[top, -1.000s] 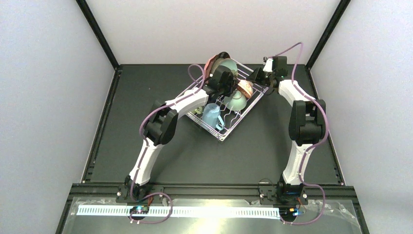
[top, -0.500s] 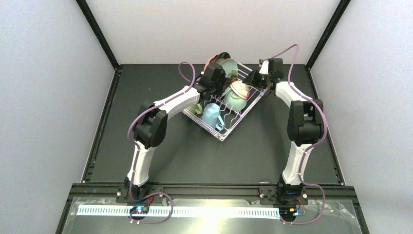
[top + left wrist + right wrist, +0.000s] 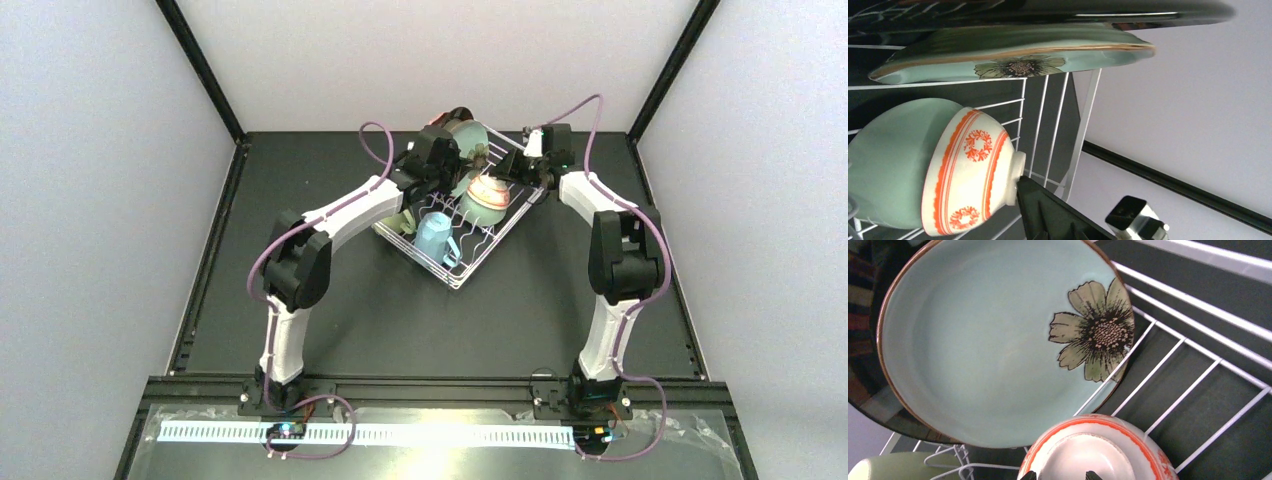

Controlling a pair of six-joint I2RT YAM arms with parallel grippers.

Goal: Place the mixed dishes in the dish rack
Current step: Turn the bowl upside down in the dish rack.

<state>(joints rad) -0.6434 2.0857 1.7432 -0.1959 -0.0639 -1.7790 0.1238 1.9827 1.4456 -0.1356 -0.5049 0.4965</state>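
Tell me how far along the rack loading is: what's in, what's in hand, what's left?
Nearly done, it seems. In the dish rack: the flowered plate on edge, the blue mug and the green bowl. In hand: the orange-patterned bowl rests against the green bowl, with the right gripper at its foot; grip unclear. Left: probably just pulling the gripper back. The top view shows no dish outside the rack.

Glossy glaze is shown on the mint flowered ceramic plate (image 3: 988, 350) and orange-patterned white bowl (image 3: 970, 180); the white wire rack (image 3: 1228, 257) is smooth-coated, the dark tabletop (image 3: 400, 320) matt.
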